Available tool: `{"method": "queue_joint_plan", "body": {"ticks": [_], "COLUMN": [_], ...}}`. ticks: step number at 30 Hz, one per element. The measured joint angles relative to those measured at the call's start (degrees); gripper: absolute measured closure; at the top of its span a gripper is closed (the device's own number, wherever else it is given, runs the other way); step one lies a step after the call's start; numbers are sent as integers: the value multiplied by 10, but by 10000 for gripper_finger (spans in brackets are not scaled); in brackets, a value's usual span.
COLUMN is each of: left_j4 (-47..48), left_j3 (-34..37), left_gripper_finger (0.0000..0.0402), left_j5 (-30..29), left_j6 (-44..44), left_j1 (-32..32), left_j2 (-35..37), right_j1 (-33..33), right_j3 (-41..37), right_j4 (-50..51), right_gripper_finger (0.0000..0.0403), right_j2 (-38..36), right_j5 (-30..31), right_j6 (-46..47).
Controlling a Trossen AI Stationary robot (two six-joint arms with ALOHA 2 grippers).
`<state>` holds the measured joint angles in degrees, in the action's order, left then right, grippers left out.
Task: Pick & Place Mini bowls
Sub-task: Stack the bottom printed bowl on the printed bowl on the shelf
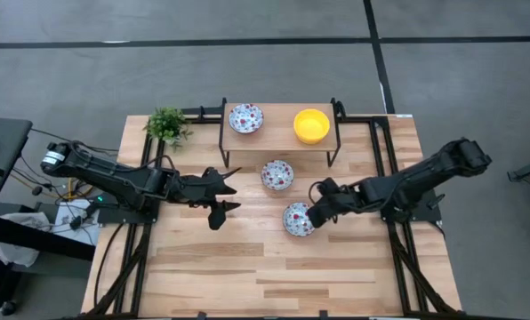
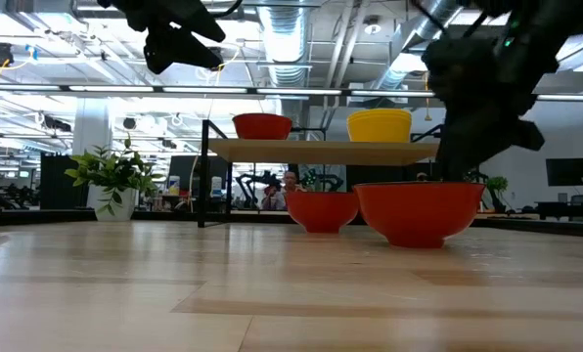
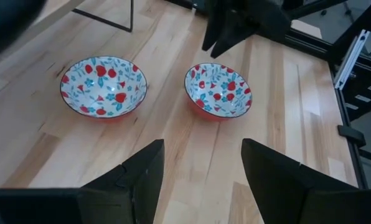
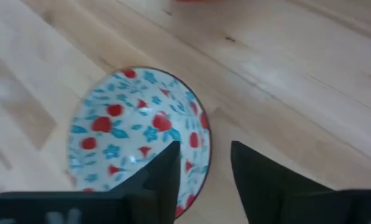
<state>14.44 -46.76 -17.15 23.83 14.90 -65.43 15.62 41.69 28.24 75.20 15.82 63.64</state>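
Two floral mini bowls sit on their bases on the table: one (image 1: 277, 174) mid-table, one (image 1: 297, 219) nearer the front. Another floral bowl (image 1: 245, 117) and a yellow bowl (image 1: 311, 125) stand on a raised wooden shelf (image 1: 278, 133). My right gripper (image 1: 313, 213) is open at the front bowl's right rim, one finger over the inside and one outside. My left gripper (image 1: 220, 191) is open and raised left of the bowls, high above the table in the low view (image 2: 179, 44). My right gripper (image 4: 204, 168) comes from above, slanting in from the table's right, and straddles the right rim (image 4: 203, 134) of the front floral bowl, one finger (image 4: 170, 168) over the inside, one outside. A gap shows; whether a finger touches I cannot tell.
A small green potted plant (image 1: 167, 124) stands at the table's far left corner beside the shelf's black metal legs (image 1: 222, 142). The two table bowls lie close together (image 3: 103, 87) (image 3: 218, 91). Bare wood stretches across the near half of the table (image 1: 247, 276).
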Motion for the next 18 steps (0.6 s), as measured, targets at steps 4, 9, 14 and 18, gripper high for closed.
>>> {"method": "queue_joint_plan", "body": {"ticks": [4, 9, 14, 18], "left_j4": [-1, -4, -4, -4], "left_j3": [0, 0, 0, 0], "left_gripper_finger": [189, 189, 189, 189], "left_j5": [1, 6, 5, 5], "left_j6": [-9, -26, -40, -41], "left_j1": [0, 2, 2, 2], "left_j2": [0, 0, 0, 0], "right_j1": [-12, -15, -11, -10], "right_j3": [0, 0, 0, 0], "right_j4": [-1, -9, -21, -26], "right_gripper_finger": [241, 227, 238, 265], "right_j2": [32, 60, 75, 77], "right_j5": [-15, -27, -38, -40], "right_j6": [-17, -23, -28, -28]}}
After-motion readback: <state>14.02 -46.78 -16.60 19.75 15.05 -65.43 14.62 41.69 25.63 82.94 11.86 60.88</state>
